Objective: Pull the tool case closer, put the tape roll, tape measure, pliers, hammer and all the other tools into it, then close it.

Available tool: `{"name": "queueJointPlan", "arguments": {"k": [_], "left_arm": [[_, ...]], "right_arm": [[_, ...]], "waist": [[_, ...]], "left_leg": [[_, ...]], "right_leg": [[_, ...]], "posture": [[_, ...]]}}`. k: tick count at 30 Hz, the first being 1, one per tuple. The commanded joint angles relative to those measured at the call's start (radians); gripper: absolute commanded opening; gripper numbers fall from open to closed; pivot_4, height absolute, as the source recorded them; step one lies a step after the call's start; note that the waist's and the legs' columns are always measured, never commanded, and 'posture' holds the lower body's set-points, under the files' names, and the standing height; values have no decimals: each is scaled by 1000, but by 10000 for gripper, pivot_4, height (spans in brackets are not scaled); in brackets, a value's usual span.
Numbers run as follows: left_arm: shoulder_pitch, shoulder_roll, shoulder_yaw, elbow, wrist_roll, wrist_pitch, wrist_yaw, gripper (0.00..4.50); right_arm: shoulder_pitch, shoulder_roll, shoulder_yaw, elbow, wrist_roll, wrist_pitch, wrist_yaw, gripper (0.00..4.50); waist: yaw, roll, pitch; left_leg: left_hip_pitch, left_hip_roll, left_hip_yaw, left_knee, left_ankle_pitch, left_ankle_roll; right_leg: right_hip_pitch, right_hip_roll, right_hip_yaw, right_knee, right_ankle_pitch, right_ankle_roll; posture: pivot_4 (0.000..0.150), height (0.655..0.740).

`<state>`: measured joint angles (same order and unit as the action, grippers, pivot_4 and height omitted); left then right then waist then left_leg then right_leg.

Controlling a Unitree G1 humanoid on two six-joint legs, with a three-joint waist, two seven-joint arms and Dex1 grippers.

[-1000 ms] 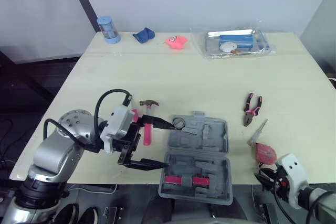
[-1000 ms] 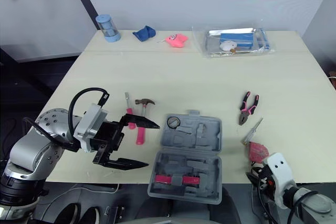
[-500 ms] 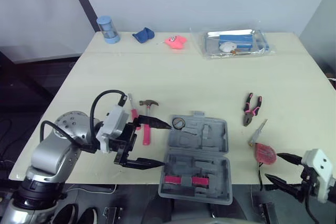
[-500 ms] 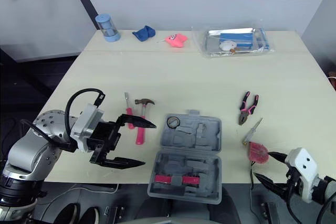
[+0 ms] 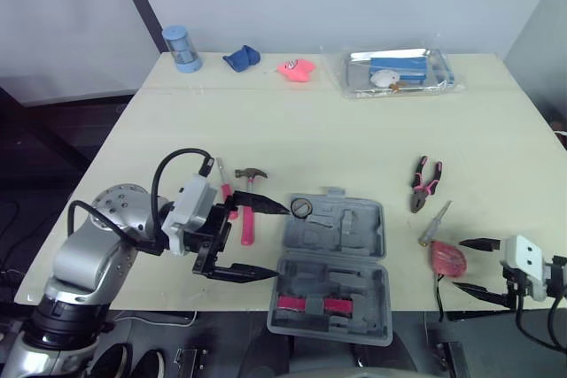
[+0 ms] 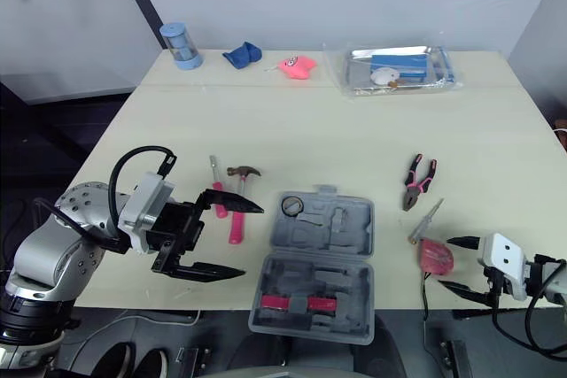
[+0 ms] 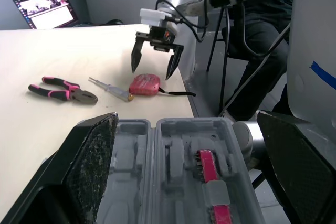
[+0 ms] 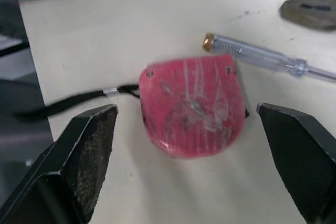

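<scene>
The grey tool case [image 5: 334,265] lies open near the table's front edge, with a black tape roll [image 5: 301,208] at its far left corner. My left gripper [image 5: 282,243] stands open and holds nothing, just left of the case. Behind it lie a pink-handled hammer [image 5: 249,212] and a pink screwdriver [image 5: 224,189]. To the case's right lie pink pliers [image 5: 425,183], a clear screwdriver [image 5: 436,222] and a red tape measure [image 5: 447,258]. My right gripper [image 5: 458,265] is open with its fingers pointing at the tape measure [image 8: 193,103], not touching it.
Along the far edge stand a blue cup [image 5: 182,49], a blue cloth [image 5: 241,59], a pink object [image 5: 298,70] and a clear bag with a tray [image 5: 396,72]. The tape measure's black cord [image 8: 68,103] trails toward the front edge. A seated person's legs [image 7: 262,35] are beyond the table's right side.
My right gripper has moved a short way and now stands open beside the tape measure. The left gripper has barely moved.
</scene>
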<state>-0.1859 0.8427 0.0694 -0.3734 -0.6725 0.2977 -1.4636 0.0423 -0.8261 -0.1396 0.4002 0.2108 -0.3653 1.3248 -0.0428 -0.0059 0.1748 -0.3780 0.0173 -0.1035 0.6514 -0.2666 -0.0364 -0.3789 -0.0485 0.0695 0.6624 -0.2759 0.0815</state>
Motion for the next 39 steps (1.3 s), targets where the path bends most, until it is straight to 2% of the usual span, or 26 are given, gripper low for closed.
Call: {"name": "queueJointPlan", "arguments": {"k": [1, 14, 24, 25, 28, 39], "left_arm": [[-4, 1, 13, -33, -19, -7, 9, 45000], [-22, -4, 2, -34, -17, -6, 13, 45000], [-13, -10, 1, -37, -19, -9, 13, 45000], [-9, -11, 2, -37, -18, -11, 12, 45000], [-5, -15, 0, -32, -15, -15, 10, 45000], [-10, -18, -3, -20, -8, -23, 6, 45000]], "right_arm": [[-37, -14, 26, 18, -13, -28, 8, 44770], [-86, -14, 91, 48, -39, 0, -14, 44770], [-83, -32, 74, 38, -25, 13, -17, 44770], [-84, -39, 71, 37, -23, 10, -15, 39655], [-86, -57, 69, 32, -17, 15, -11, 28821], [-99, -60, 79, 26, -23, 16, -24, 28724]], "waist": [[1, 0, 0], [1, 0, 0], [1, 0, 0], [1, 0, 0], [1, 0, 0], [1, 0, 0]], "left_leg": [[0, 0, 0, 0, 0, 0], [0, 0, 0, 0, 0, 0], [0, 0, 0, 0, 0, 0], [0, 0, 0, 0, 0, 0], [0, 0, 0, 0, 0, 0], [0, 0, 0, 0, 0, 0]], "right_leg": [[0, 0, 0, 0, 0, 0], [0, 0, 0, 0, 0, 0], [0, 0, 0, 0, 0, 0], [0, 0, 0, 0, 0, 0], [0, 0, 0, 0, 0, 0], [0, 0, 0, 0, 0, 0]], "posture": [[1500, 7400], [1500, 7400], [1500, 7400], [1500, 7400], [1500, 7400], [1500, 7400]]}}
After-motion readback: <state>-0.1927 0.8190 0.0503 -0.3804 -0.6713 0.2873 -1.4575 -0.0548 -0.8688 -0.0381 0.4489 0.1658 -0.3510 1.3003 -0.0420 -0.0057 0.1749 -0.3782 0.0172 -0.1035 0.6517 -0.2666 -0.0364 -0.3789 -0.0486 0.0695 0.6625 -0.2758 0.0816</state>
